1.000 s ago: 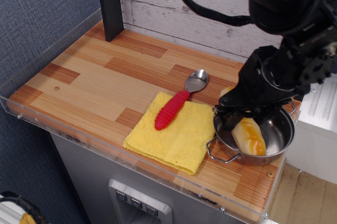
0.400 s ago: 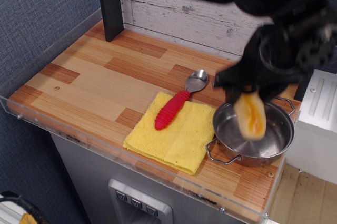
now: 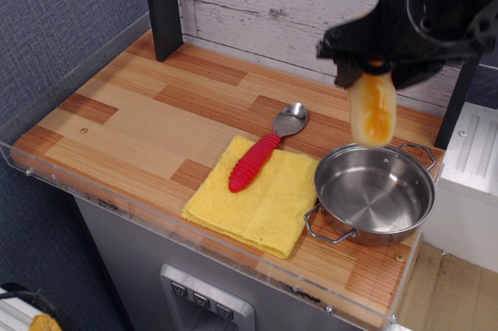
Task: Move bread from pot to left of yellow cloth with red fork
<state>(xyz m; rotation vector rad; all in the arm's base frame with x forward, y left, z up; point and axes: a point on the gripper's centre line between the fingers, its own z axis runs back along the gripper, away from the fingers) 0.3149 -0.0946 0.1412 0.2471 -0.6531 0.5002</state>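
Your wooden bench (image 3: 132, 125) fills most of the view, with a clear plastic lip along its front and left edges and a whitewashed plank wall (image 3: 257, 4) behind it. The black gripper (image 3: 372, 72) hangs high at the right, its jaws clamped on the upper end of the bread (image 3: 372, 111), which dangles nearly upright in the air above the far rim of the pot (image 3: 375, 191). You can see the pot sits at the bench's right front, its bowl bare and shiny. The yellow cloth (image 3: 261, 202) lies just left of the pot, close against it. The red fork (image 3: 261, 155) rests diagonally, handle on the cloth, silver head on the wood beyond it.
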